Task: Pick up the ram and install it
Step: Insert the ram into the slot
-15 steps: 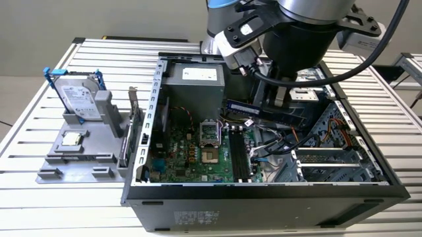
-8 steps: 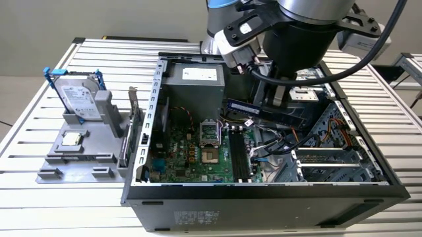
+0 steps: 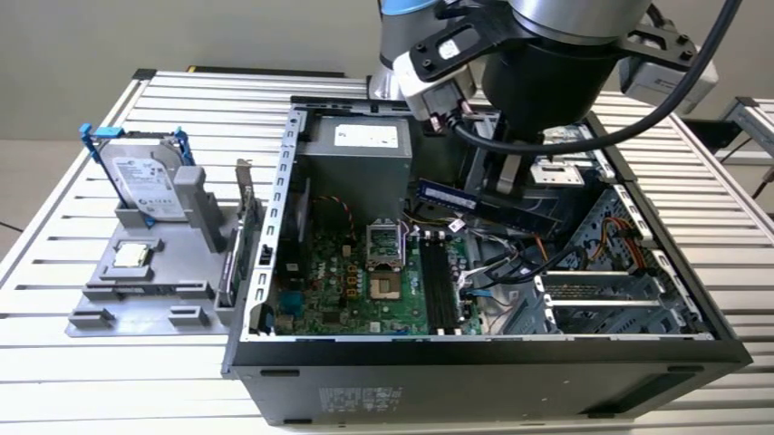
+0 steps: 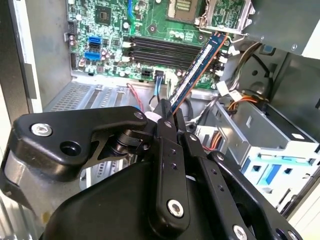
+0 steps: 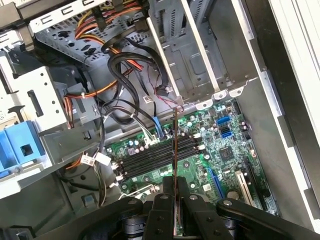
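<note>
The ram (image 4: 197,70) hangs inside the open case (image 3: 484,381) above the motherboard's black slots (image 5: 155,157), clamped near its middle between closed fingers (image 4: 166,140), probably so its contact edge stays free for seating.

Hand (image 4: 169,114) pinched tight, arm downward

A slatted metal table (image 3: 109,390) carries an open computer case (image 3: 484,385) beside a grey parts fixture (image 3: 136,292)

glossy black gripper (image 4: 169,113), circuit-board ram (image 4: 198,65), matt grey metal case (image 4: 47,50)
</note>
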Motion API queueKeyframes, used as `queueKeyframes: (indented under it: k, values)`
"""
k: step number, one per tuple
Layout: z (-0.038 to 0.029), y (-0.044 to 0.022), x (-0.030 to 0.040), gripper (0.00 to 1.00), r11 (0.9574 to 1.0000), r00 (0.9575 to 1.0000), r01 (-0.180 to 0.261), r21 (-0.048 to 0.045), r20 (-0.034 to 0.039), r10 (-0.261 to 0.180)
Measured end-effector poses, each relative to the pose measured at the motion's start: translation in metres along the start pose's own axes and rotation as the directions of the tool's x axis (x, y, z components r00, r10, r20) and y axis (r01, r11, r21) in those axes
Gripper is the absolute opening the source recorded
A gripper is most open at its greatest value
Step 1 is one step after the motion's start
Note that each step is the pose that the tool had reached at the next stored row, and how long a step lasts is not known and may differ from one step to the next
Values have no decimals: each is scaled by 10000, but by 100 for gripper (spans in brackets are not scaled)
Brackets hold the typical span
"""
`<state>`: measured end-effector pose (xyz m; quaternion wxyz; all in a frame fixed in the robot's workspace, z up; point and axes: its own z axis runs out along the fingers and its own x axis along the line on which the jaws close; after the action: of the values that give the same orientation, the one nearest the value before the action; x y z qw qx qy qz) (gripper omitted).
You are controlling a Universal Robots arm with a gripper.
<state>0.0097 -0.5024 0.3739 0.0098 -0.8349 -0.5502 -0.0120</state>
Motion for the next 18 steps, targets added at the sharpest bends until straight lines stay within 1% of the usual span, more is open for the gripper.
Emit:
queueKeyframes:
  k: [9,18]
  values:
    - [0,0,0,0,9990,9990,-438,-13,-2,438]
    - [0,0,0,0,9961,9961,-884,-27,-4,884]
